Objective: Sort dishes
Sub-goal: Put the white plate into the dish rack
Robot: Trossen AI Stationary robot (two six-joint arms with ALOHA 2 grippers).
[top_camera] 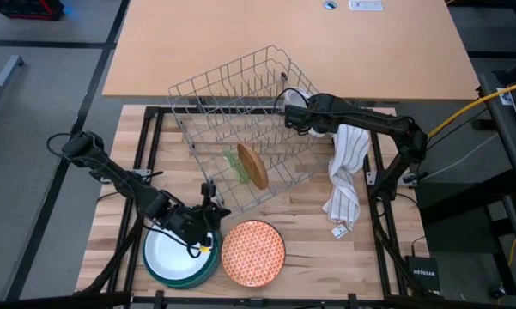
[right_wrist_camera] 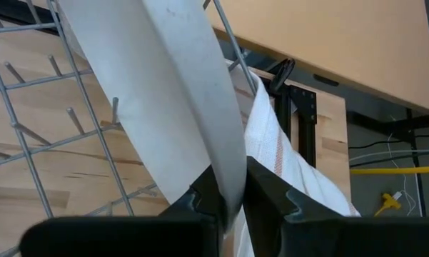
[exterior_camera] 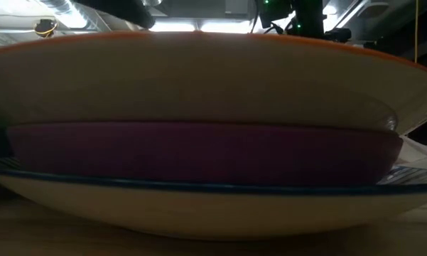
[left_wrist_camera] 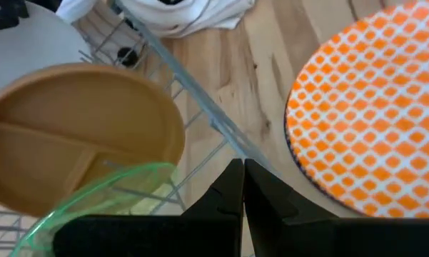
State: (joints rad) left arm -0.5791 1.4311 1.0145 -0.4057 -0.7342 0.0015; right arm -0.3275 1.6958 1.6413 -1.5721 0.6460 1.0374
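Note:
A grey wire rack (top_camera: 240, 129) lies tilted mid-table. A brown plate (top_camera: 252, 166) and a clear green one (top_camera: 234, 164) stand on edge in it. My right gripper (top_camera: 290, 110) is at the rack's far right corner, shut on a white dish (right_wrist_camera: 164, 93). My left gripper (top_camera: 210, 199) is shut just off the rack's near corner, its tips (left_wrist_camera: 243, 187) close to a rack wire (left_wrist_camera: 200, 107). A white plate (top_camera: 176, 249) lies on a teal one at the near left. Beside them, an orange-patterned plate (top_camera: 252, 252) tops a stack. My right gripper pinches the white dish's rim (right_wrist_camera: 230, 187) between its two fingers, one on each face. The dish stands edge-on and tilted over the rack's tines, and its far part runs out of the picture. Whether my left gripper touches the rack wire, I cannot tell.
A white striped cloth (top_camera: 343, 180) hangs over the rack's right side and trails onto the table. In the low view the orange-rimmed plate (exterior_camera: 199, 78) rests on a purple one (exterior_camera: 199, 153) and a blue-rimmed white one (exterior_camera: 199, 206), hiding most of what is behind. A tan tabletop (top_camera: 283, 34) lies beyond.

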